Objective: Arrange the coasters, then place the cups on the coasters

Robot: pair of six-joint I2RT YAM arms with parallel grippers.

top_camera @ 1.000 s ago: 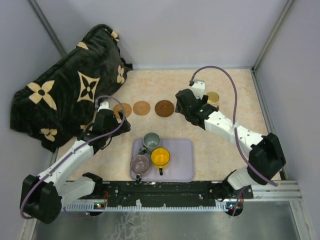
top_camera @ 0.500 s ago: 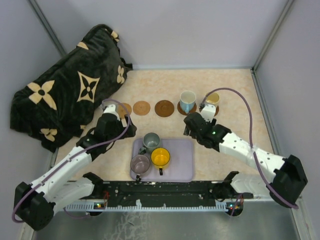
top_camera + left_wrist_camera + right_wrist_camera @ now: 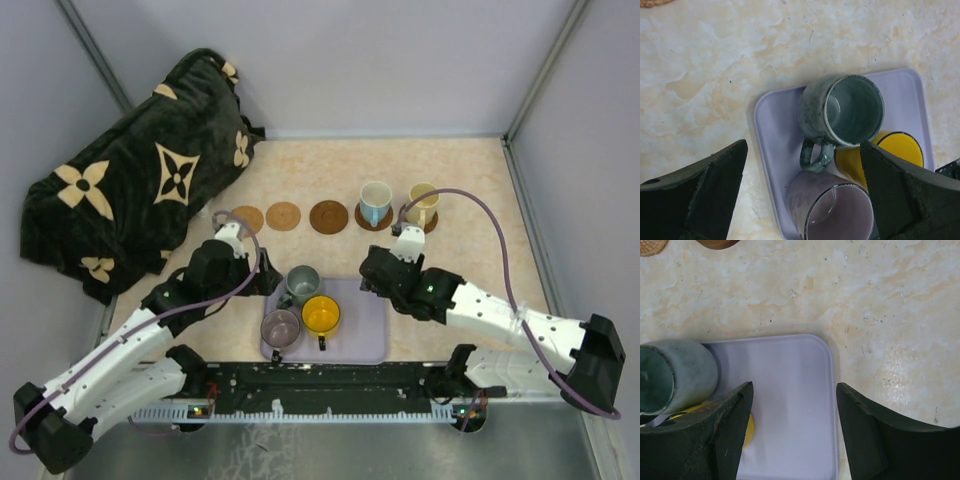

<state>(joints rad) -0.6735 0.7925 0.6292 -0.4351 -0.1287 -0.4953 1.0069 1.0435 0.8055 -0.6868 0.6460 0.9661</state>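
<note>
Standing placed: pale blue cup [image 3: 375,203], cream cup [image 3: 423,204], each on coaster (right end of row). Three bare coasters [image 3: 283,215] unfilled. Grey-green cup [image 3: 301,283], yellow cup [image 3: 321,315], mauve cup [image 3: 280,327] on lavender tray [image 3: 372,330]. Left gripper [image 3: 802,165] spread wide over grey-green cup; right gripper [image 3: 794,390] parted, empty, over tray.

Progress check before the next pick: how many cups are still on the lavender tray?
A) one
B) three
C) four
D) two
B: the grey-green cup, yellow cup and mauve cup sit on the tray, while the pale blue cup and cream cup are off it.
</note>
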